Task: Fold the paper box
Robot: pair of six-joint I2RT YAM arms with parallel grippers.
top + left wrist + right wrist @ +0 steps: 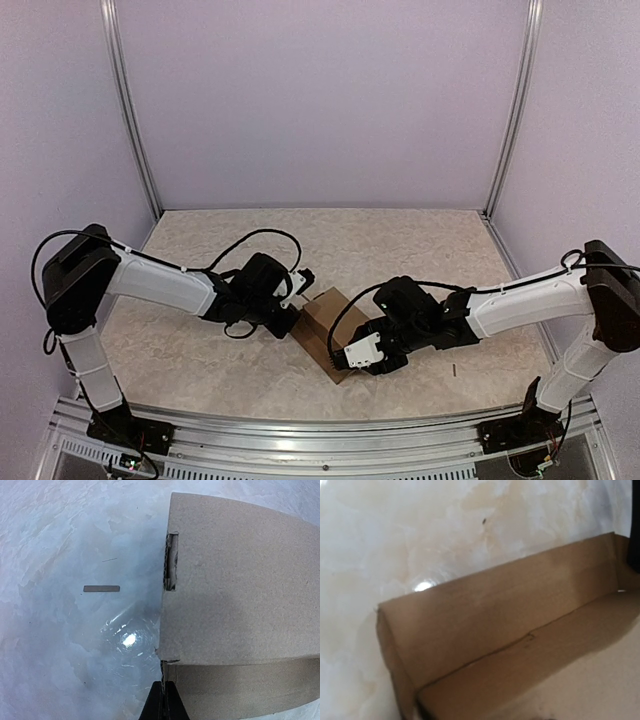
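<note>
The paper box (322, 322) is a plain brown cardboard piece, partly folded up, lying mid-table between my two arms. My left gripper (293, 318) is at its left edge. In the left wrist view the dark fingertips (164, 702) are pressed together on a thin cardboard edge of the box (240, 580), below a slot in its side. My right gripper (362, 352) is at the box's near right corner. The right wrist view looks into the box (495, 630), with a raised wall and a crease line; its own fingers are hidden there.
A small grey strip (101, 588) lies on the marbled table left of the box. A small dark speck (453, 370) lies on the table near the right arm. Pale walls and metal posts enclose the table; a rail (320, 420) runs along the front.
</note>
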